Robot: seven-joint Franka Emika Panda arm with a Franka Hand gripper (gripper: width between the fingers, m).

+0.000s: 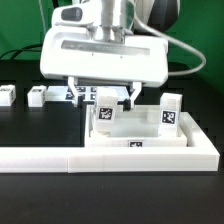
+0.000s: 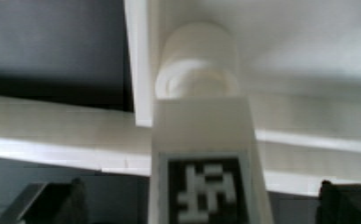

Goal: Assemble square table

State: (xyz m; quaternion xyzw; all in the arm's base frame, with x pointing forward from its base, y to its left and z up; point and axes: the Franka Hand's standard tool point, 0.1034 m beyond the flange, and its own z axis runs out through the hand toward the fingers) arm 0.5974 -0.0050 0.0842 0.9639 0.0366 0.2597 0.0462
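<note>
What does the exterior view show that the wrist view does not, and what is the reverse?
Only the exterior view: a second upright leg, two loose legs off the slab, the long white barrier. Only the wrist view: the tagged leg from close up. Both: that tagged leg standing on the white slab.

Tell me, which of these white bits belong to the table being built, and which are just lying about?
Part of the job: square slab; leg under the open claw; second upright leg; loose leg and another loose leg at the exterior view's left.
Just lying about: long white barrier; marker board.
</note>
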